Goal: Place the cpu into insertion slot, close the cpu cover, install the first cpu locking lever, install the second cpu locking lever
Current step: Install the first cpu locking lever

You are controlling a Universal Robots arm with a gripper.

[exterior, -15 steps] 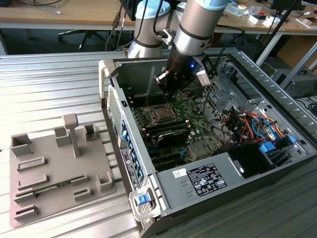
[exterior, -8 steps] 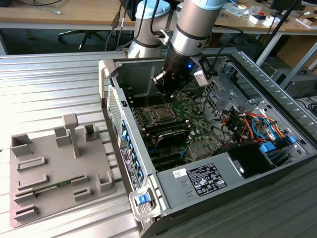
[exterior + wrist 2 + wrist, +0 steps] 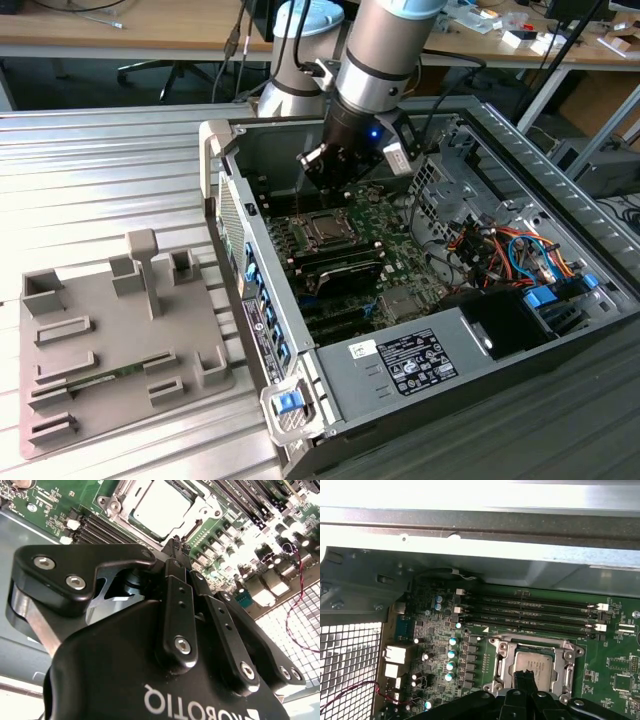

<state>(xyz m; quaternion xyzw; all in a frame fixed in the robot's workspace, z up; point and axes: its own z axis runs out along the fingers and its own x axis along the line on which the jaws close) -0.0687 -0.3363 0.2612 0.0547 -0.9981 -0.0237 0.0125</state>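
The cpu (image 3: 535, 663) (image 3: 159, 506) lies in the insertion slot (image 3: 322, 231) on the green motherboard, its dull silver face up. The cpu cover (image 3: 503, 662) is a silver frame that lies flat around the chip. My gripper (image 3: 524, 679) hangs just above the socket's edge, and its black fingertips (image 3: 175, 544) are pressed together with nothing between them. In the exterior view the gripper (image 3: 328, 186) is inside the open computer case, slightly behind the socket. Where the locking levers stand is hard to make out.
Long black memory slots (image 3: 525, 611) run beside the socket. A perforated case wall (image 3: 345, 660) and rear ports stand close by. A grey power supply (image 3: 420, 360) and a cable bundle (image 3: 505, 250) fill the case's right. A grey fixture plate (image 3: 110, 340) lies at the exterior view's left.
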